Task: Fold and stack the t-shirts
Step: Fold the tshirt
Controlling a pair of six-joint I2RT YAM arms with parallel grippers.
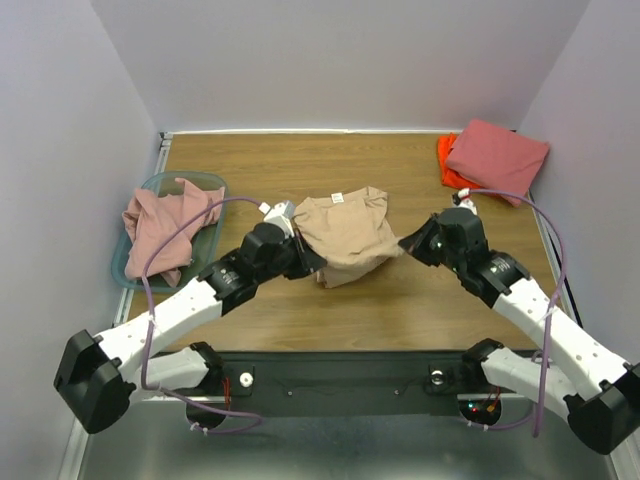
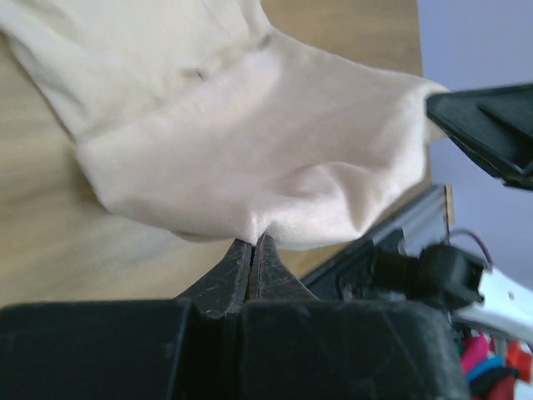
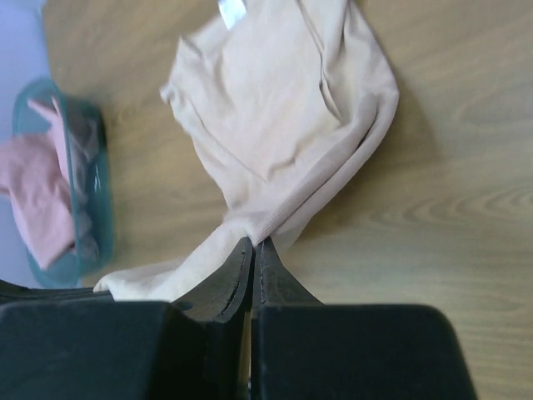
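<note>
The tan t-shirt (image 1: 345,237) hangs bunched between both grippers above the table's middle. My left gripper (image 1: 308,258) is shut on its left edge; the wrist view shows the cloth (image 2: 250,142) pinched at the closed tips (image 2: 253,242). My right gripper (image 1: 408,243) is shut on its right edge, where the cloth (image 3: 275,108) is pinched at the tips (image 3: 254,242). The dusty pink t-shirt (image 1: 165,225) lies crumpled in the teal bin (image 1: 133,272). The salmon-red t-shirt (image 1: 497,156) lies folded on the bright orange one (image 1: 448,166) at the far right corner.
The wooden table (image 1: 400,310) has grey walls at the left, back and right. The teal bin stands at the left edge and also shows in the right wrist view (image 3: 93,179). The arm bases sit on a black rail (image 1: 340,378) at the near edge.
</note>
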